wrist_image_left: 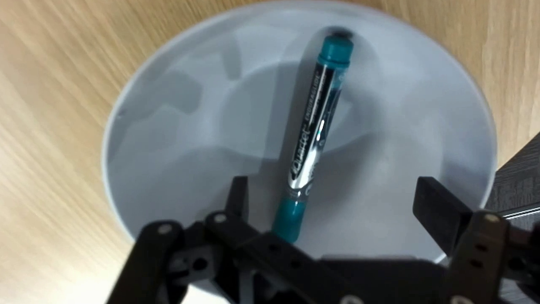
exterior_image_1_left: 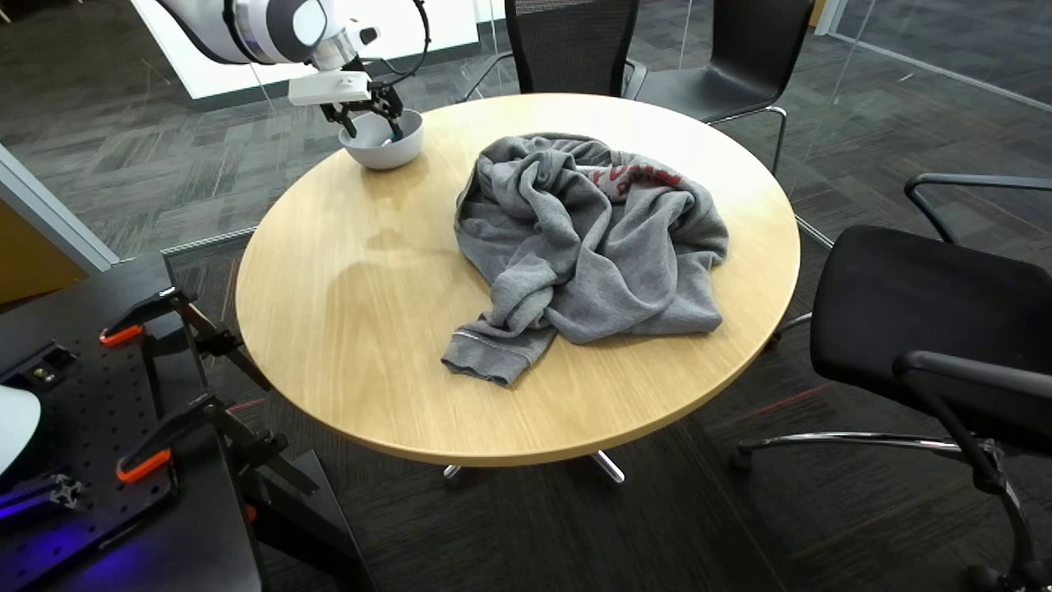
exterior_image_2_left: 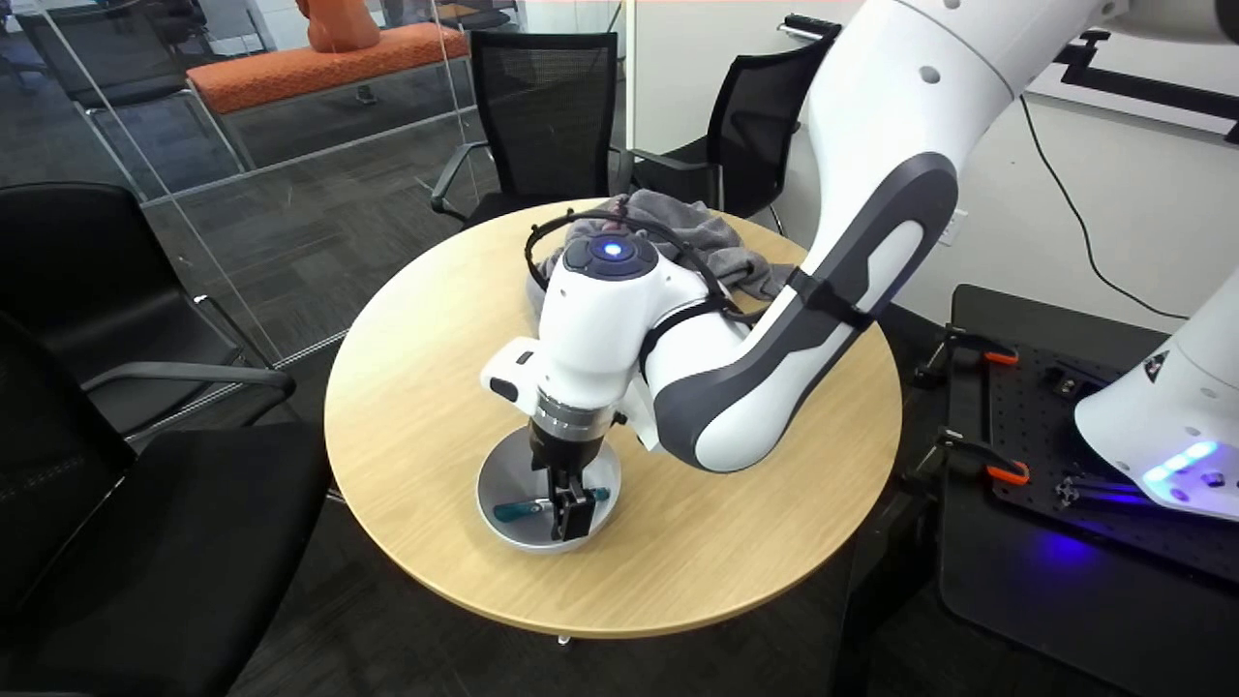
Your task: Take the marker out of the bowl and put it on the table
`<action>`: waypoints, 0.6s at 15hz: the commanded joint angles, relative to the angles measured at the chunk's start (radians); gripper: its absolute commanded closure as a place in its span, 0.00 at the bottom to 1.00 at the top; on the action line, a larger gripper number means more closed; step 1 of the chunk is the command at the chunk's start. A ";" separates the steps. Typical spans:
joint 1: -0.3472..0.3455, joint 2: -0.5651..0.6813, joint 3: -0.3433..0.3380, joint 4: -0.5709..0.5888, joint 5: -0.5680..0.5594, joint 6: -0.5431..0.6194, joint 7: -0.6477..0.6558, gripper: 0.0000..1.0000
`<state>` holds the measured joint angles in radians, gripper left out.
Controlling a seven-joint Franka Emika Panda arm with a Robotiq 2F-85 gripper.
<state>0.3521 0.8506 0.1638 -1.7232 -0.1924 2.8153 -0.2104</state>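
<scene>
While gripper (wrist_image_left: 331, 190) gapes wide, empty, over marker (wrist_image_left: 311, 137) in bowl (exterior_image_1_left: 382, 156), heaped grey sweatshirt (exterior_image_1_left: 592, 247) crowds table (exterior_image_1_left: 370, 329).

Black chairs (exterior_image_1_left: 929, 316), dark carpet (exterior_image_1_left: 657, 526)

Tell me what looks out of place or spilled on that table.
The grey garment lies crumpled on the table, one cuff sticking out; clothing seems out of place there. I see no spill.

The marker (wrist_image_left: 311, 136) is teal at both ends, black and silver between; the bowl (wrist_image_left: 422, 105) pale grey; the table (exterior_image_1_left: 370, 345) light tan, wood-grained; the sweatshirt (exterior_image_1_left: 592, 263) grey with red lettering.
</scene>
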 commanded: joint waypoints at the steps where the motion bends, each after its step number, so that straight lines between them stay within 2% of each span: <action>1: 0.016 0.041 -0.017 0.063 -0.015 -0.023 0.030 0.00; 4: 0.014 0.063 -0.015 0.086 -0.014 -0.030 0.027 0.01; 5: 0.012 0.070 -0.014 0.092 -0.013 -0.031 0.026 0.11; 6: 0.012 0.076 -0.014 0.100 -0.013 -0.034 0.025 0.26; 9: 0.009 0.089 -0.011 0.116 -0.011 -0.042 0.023 0.47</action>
<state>0.3522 0.9209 0.1613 -1.6518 -0.1924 2.8097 -0.2104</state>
